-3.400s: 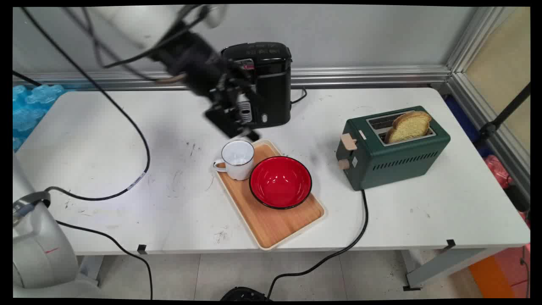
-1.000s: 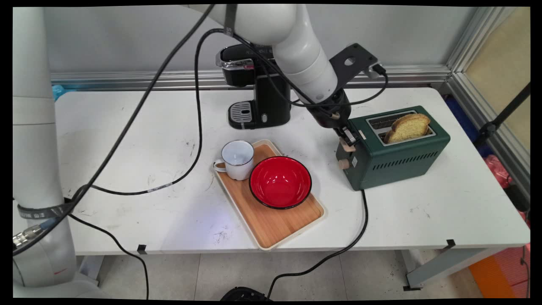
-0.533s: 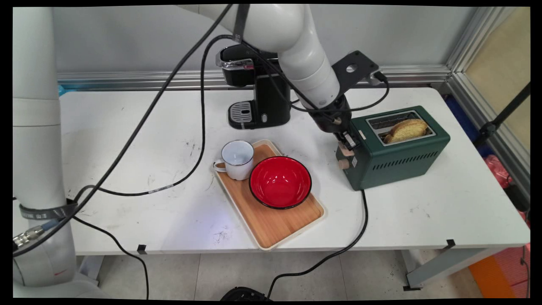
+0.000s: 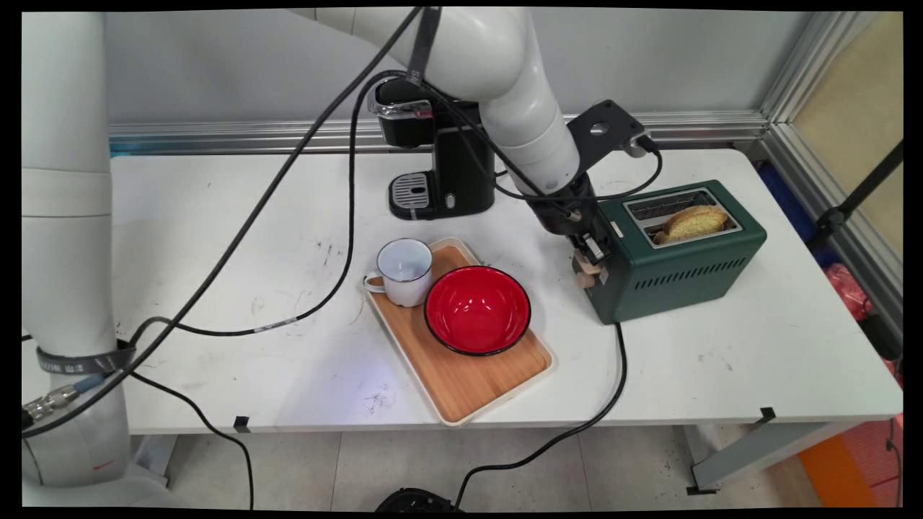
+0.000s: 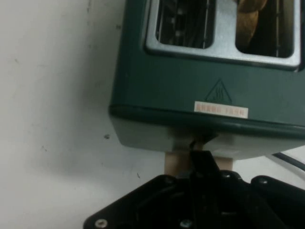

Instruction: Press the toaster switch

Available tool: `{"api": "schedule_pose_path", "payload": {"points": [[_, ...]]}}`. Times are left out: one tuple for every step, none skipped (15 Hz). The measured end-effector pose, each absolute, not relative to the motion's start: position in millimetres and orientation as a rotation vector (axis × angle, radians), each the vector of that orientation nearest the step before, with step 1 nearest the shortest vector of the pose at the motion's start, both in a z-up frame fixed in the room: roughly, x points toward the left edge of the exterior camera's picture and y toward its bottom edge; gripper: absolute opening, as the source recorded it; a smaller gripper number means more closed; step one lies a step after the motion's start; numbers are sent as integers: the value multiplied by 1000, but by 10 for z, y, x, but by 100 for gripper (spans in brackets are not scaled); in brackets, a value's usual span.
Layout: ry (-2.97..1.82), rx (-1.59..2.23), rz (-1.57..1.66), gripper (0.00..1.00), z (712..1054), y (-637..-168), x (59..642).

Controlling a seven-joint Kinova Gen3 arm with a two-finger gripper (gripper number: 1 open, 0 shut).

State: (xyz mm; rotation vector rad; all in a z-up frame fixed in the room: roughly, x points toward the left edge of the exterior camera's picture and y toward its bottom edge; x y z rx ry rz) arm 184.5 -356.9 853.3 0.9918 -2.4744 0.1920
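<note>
Lever (image 4: 589, 272) lower, toast (image 4: 691, 222) sunk in toaster (image 4: 670, 267) | hand (image 4: 591, 254) on lever, fingers seemingly pressed together

A robotics lab dressed as a kitchen: a scuffed white desk (image 4: 216, 216) against a bare grey wall (image 4: 649, 58) with aluminium framing (image 4: 685, 126), carrying a coffee machine (image 4: 440, 173), a green toaster (image 4: 670, 252) and loose black cables (image 4: 346, 216).

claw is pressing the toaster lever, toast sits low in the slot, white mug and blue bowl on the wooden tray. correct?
One slip: the bowl is red, not blue, as the main view shows. The rest stands: the claw is on the toaster lever, the toast sits low in the slot of the toaster, and the white mug shares the wooden tray with the bowl.
</note>
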Motion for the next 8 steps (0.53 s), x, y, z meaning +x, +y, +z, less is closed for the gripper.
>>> {"api": "schedule_pose_path", "payload": {"points": [[-2477, 994, 191, 0, 8517, -3576, 1841], [-2478, 995, 190, 0, 8507, -3580, 1838], [-2480, 997, 188, 0, 8492, -3585, 1834], [-2482, 998, 187, 0, 8482, -3588, 1833], [-2484, 1000, 185, 0, 8467, -3591, 1832], [-2486, 1002, 183, 0, 8452, -3592, 1833], [-2489, 1004, 180, 0, 8436, -3590, 1834], [-2490, 1006, 178, 0, 8424, -3587, 1836]]}}
